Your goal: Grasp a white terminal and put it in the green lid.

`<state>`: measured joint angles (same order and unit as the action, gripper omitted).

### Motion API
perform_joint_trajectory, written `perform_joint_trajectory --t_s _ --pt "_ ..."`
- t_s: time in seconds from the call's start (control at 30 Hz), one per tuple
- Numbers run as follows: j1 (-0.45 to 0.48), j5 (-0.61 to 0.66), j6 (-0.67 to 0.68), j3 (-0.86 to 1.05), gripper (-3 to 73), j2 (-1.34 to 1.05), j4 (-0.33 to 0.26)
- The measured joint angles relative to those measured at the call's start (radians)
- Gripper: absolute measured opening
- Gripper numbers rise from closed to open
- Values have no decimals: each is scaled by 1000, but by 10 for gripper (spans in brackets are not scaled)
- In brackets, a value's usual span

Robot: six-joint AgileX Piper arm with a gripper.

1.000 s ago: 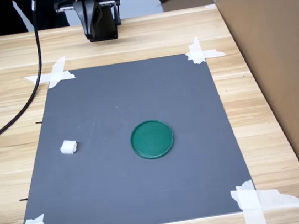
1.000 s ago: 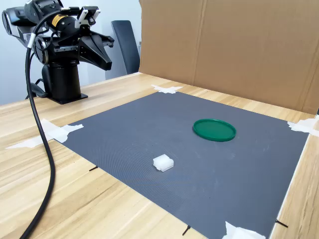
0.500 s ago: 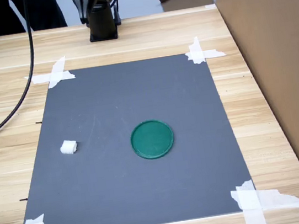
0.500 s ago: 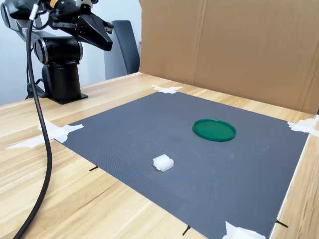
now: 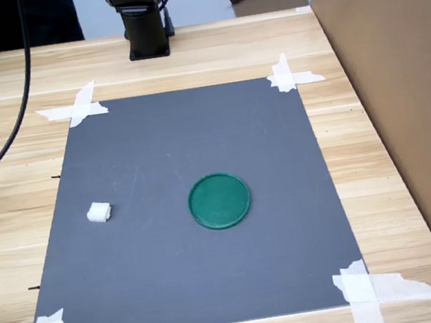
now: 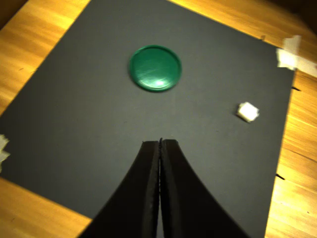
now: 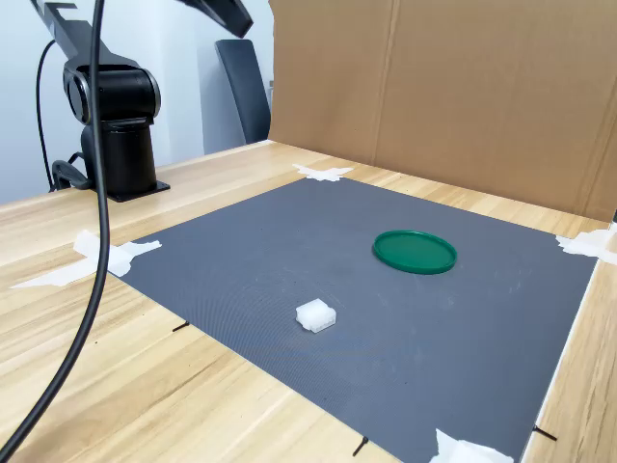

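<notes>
Approach stage, judged from the layout: nothing is held and the gripper is high above the work area. In the wrist view its 2 black fingers are pressed together with only a hairline seam between them, pinching nothing. In the second exterior view only the gripper's tip shows at the top edge, above the arm's black base.

The white terminal lies free on the grey mat, near the mat's edge on the first exterior view's left. The green lid lies flat and empty near the mat's centre, well apart from the terminal; in the wrist view the lid sits almost on the line of the closed fingers and the terminal to the right of it.

The next move probably calls for spreading the jaws, bringing the gripper over the terminal, then descending to straddle the small block. Its small size leaves little margin for misalignment.

Surface and room: the mat is fixed at its 4 corners with white masking-tape strips on a light wooden table. A tall cardboard panel walls off the table on the first exterior view's right. A black cable trails across the wood, and a dark chair stands behind the table.
</notes>
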<state>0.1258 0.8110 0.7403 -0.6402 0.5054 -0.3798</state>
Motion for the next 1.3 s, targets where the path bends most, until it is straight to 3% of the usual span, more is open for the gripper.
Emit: perform_joint_trajectory --t_s 0.13,0.4,0.67,0.77,0.83,1.07,1.3 --pt "0 105 48 -98 -27 105 -39" --pt "0 373 85 -292 -27 430 -39" --pt "-5 419 105 -518 -27 602 -37" --pt "-103 420 39 -657 -27 698 54" --pt "-267 428 -56 -783 -27 833 196" --pt "-344 432 -109 -875 -27 962 260" --pt "-345 432 -137 -941 -27 1072 300"
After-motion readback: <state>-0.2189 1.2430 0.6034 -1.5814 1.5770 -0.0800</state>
